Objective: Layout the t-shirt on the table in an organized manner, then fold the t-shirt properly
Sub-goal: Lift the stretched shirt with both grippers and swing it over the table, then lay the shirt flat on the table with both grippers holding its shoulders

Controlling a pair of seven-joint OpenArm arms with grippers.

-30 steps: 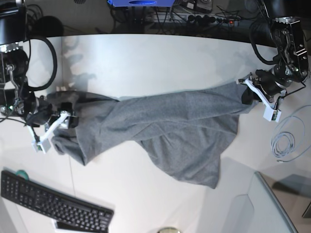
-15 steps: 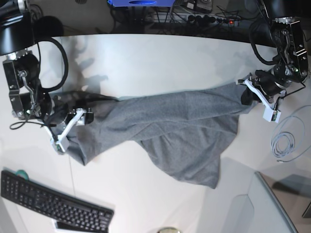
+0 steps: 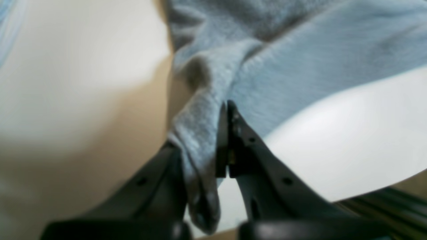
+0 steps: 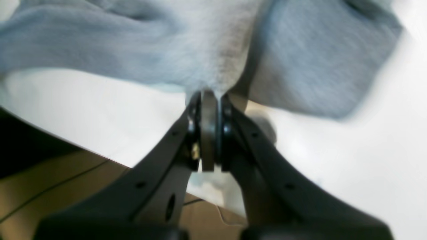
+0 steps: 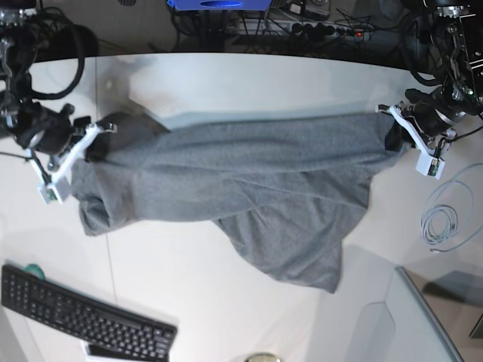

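Above the table (image 5: 226,83), both grippers, right (image 5: 84,143) newly clamped, have stretched the t-shirt (image 5: 249,188) higher.

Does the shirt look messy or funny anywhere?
Yes. The heather-grey knit t-shirt is stretched between the left pincer and the right pincer, but it is not flat: the lower part sags in a crumpled, skewed flap onto the white table, and one end bunches up.

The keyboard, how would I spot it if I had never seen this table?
Start at the big white table and the grey t-shirt stretched across its middle. Go to the corner below the shirt's bunched end in the base view: the keyboard lies there at a slant. It is the only flat black slab with rows of keys.
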